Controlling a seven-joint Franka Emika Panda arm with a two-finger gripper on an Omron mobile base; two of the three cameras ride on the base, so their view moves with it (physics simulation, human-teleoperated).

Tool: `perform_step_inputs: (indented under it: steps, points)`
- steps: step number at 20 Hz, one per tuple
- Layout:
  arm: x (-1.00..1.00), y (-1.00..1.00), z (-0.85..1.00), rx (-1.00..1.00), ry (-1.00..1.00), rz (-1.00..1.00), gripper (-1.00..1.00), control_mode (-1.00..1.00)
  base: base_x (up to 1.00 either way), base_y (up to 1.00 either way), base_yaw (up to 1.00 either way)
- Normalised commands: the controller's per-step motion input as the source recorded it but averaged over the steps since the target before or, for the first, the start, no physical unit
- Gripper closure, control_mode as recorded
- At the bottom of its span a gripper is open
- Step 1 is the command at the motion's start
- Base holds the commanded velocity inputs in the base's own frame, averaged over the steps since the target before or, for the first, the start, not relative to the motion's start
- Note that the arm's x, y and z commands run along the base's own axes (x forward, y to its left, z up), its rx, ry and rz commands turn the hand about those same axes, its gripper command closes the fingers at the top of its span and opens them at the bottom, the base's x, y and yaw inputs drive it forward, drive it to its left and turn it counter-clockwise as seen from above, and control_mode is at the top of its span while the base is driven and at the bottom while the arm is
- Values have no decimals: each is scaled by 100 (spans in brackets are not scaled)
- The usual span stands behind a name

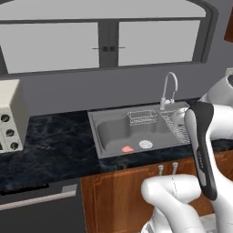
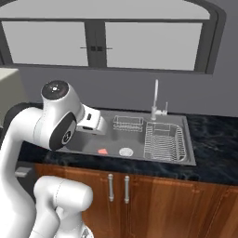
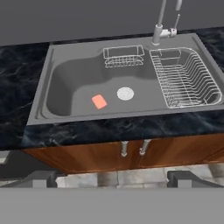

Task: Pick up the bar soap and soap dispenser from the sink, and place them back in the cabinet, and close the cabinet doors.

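dark counter around our sink, soap on its open floor beside the drain, our gripper wide, high before the front edge

Sink basin open from above; wire dish rack blocks 3 o'clock side, faucet at 1 o'clock.

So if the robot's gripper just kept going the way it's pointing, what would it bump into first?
Probably the grey metal sink, near the small flat salmon-orange bar soap. The open gripper looks down at the basin, and nothing shows in between, though depth is hard to judge.
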Motion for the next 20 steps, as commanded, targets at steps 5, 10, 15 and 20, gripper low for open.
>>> perform_step_inputs:
  steps: [5, 10, 15, 20]
  points:
    - [0, 0, 0, 0, 0, 0, -100, 100, 38, 16, 0]
    - [0, 0, 0, 0, 0, 0, -100, 100, 34, 18, 1]
    - [0, 0, 0, 0, 0, 0, -100, 100, 40, 18, 2]
    - [0, 0, 0, 0, 0, 0, -100, 100, 40, 16, 3]
